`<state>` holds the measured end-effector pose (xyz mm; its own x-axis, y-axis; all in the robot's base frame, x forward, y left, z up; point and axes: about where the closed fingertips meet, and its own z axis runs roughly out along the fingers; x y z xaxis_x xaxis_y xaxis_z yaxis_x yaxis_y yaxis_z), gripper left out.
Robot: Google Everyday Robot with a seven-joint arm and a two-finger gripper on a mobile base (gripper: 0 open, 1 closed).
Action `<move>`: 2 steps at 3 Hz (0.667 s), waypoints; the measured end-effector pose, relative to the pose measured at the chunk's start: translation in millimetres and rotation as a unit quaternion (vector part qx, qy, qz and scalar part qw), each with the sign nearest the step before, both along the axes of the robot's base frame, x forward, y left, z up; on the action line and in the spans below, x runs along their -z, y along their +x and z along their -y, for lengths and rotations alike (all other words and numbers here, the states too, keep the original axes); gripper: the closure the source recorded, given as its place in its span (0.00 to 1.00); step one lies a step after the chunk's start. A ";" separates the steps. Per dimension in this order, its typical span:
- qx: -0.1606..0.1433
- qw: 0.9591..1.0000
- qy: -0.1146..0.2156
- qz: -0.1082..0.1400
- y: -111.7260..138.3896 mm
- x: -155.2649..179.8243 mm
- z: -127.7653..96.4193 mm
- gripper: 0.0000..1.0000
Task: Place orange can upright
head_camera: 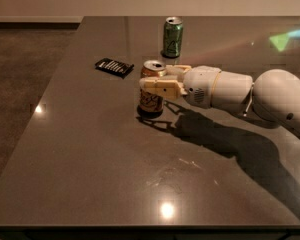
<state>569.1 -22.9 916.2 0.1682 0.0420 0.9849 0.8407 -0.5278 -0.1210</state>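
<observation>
The orange can [150, 103] stands upright on the dark counter [115, 174], silver top up, near the counter's middle. The gripper [154, 77] reaches in level from the right side of the can on a white arm [225, 89]. Its jaws are open around the can's upper half, one in front and one behind. Beyond the orange can, well apart, a green can [173, 36] stands upright. A flat black item [114, 67] lies near the can's far left.
</observation>
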 end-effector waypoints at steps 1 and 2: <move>-0.001 1.000 0.001 -0.002 -0.4 -0.3 -1.8 0.00; -0.001 1.000 0.001 -0.002 -0.4 -0.3 -1.8 0.00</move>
